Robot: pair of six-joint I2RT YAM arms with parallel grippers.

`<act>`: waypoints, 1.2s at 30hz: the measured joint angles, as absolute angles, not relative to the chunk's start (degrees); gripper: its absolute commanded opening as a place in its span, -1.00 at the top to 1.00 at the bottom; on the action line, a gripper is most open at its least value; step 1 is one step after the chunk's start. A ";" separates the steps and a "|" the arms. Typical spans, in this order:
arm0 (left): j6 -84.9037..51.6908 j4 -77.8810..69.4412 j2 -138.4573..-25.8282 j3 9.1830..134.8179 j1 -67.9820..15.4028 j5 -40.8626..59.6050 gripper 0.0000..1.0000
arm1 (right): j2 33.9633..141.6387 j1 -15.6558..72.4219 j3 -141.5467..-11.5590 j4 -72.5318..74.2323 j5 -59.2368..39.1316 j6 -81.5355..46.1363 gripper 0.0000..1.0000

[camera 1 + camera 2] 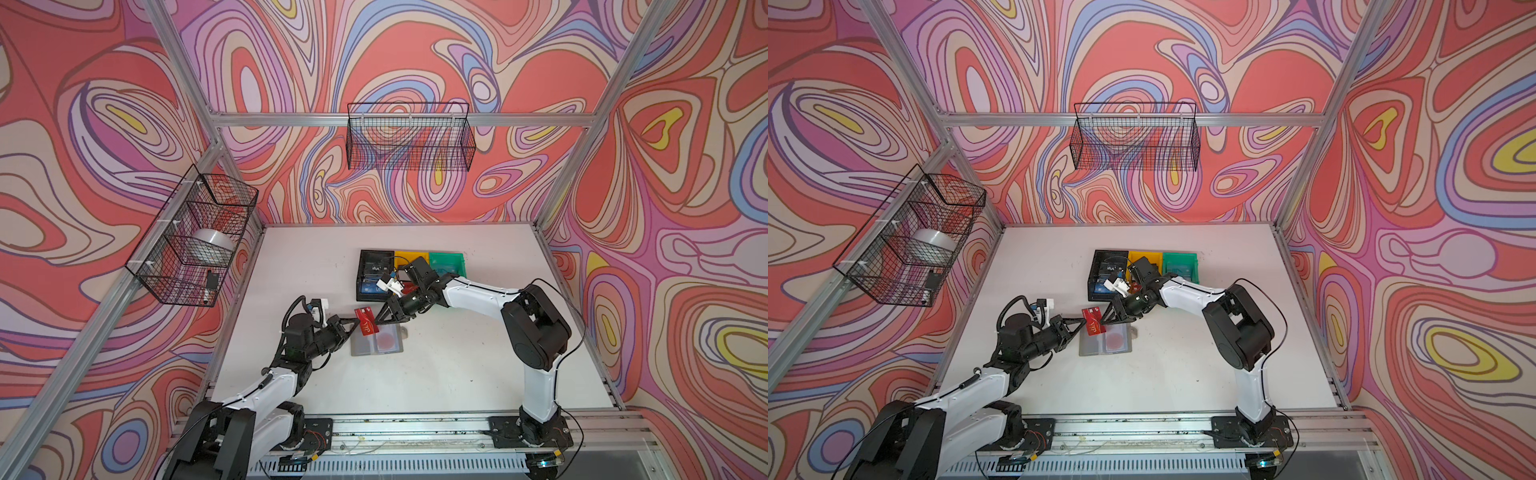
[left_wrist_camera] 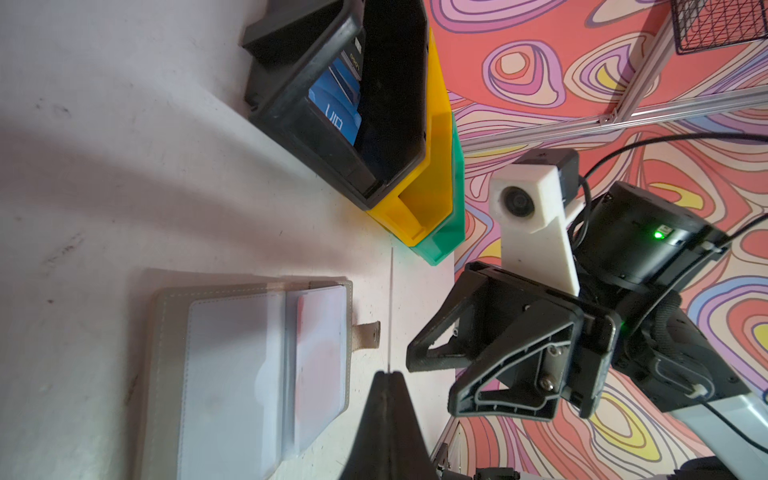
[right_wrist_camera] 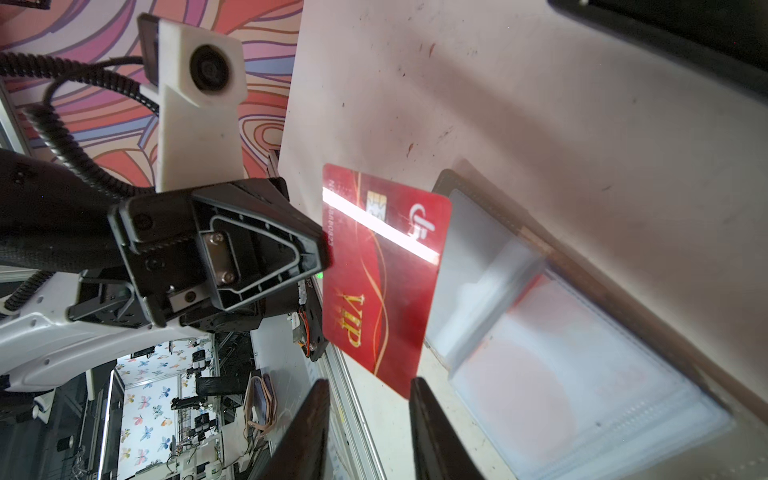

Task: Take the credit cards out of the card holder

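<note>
A red credit card marked VIP (image 1: 368, 322) (image 1: 1094, 322) (image 3: 382, 282) hangs just above the table, with my left gripper (image 1: 357, 321) (image 1: 1084, 321) (image 2: 388, 374) shut on its edge. In the left wrist view the card shows edge-on as a thin line (image 2: 391, 311). My right gripper (image 1: 377, 321) (image 1: 1104, 321) (image 3: 368, 382) is open at the card's other end, with one card corner close to a finger. The grey card holder (image 1: 357, 347) (image 1: 1088, 347) (image 2: 249, 374) (image 3: 478, 249) lies open beneath them. A pale card with a red circle (image 1: 386, 338) (image 3: 540, 365) shows in its clear sleeve.
Black (image 1: 365, 257), yellow (image 1: 409, 257) and green (image 1: 446, 262) bins stand in a row behind the grippers. The black bin holds a blue VIP card (image 2: 336, 112). Wire baskets hang on the left wall (image 1: 191, 237) and the back wall (image 1: 409, 137).
</note>
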State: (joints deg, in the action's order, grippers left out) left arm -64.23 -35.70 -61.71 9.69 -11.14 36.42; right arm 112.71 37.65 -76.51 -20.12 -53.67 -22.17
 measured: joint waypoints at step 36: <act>-66.02 -43.05 -69.52 9.76 -11.86 36.40 1.00 | 117.23 37.47 -76.49 -9.21 -60.14 -29.06 0.63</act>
State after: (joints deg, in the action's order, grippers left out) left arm -66.02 -43.05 -69.52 9.76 -11.86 36.40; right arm 117.23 37.47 -76.49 -9.21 -60.14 -29.06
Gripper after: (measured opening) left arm 0.046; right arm 0.214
